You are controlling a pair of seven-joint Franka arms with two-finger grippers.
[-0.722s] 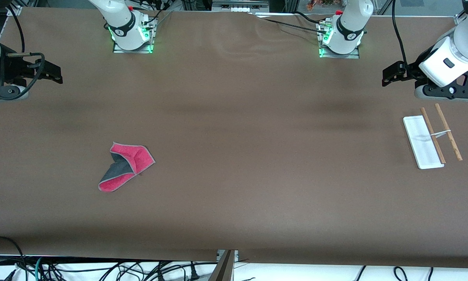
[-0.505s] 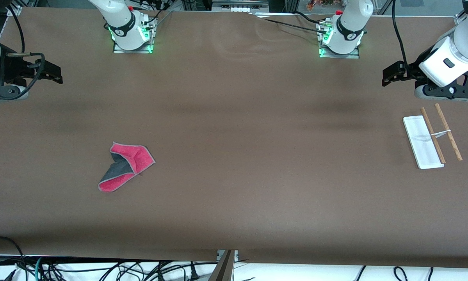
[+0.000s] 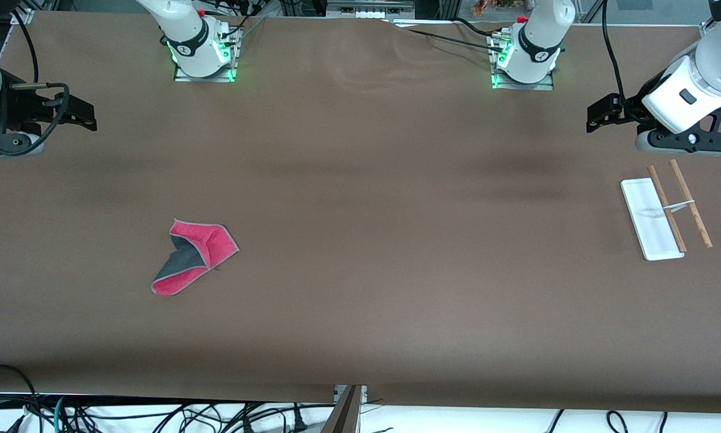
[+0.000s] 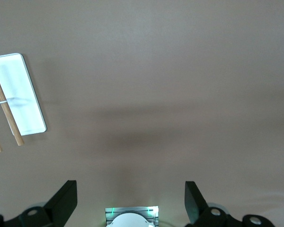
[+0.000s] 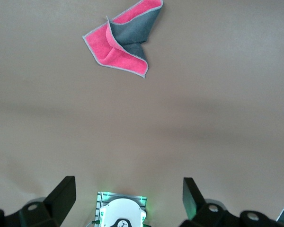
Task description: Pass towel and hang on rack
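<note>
The towel (image 3: 192,255) lies crumpled on the brown table toward the right arm's end, pink-red with a dark grey fold showing; the right wrist view also shows the towel (image 5: 120,45). The rack (image 3: 664,210) stands toward the left arm's end, with a white base (image 4: 19,94) and two brown rods (image 4: 7,111). My left gripper (image 3: 604,114) hovers open and empty over the table just beside the rack, on the bases' side. My right gripper (image 3: 80,114) waits open and empty at its own end, well apart from the towel. In the wrist views, both the left gripper (image 4: 131,189) and the right gripper (image 5: 128,185) show their jaws spread wide.
The two arm bases (image 3: 204,57) (image 3: 522,60) glow green along the table edge farthest from the front camera. Loose cables (image 3: 156,415) hang below the nearest edge. A wide stretch of bare brown table (image 3: 396,240) lies between towel and rack.
The left gripper has not moved. Towel, rack and right gripper have not moved.
</note>
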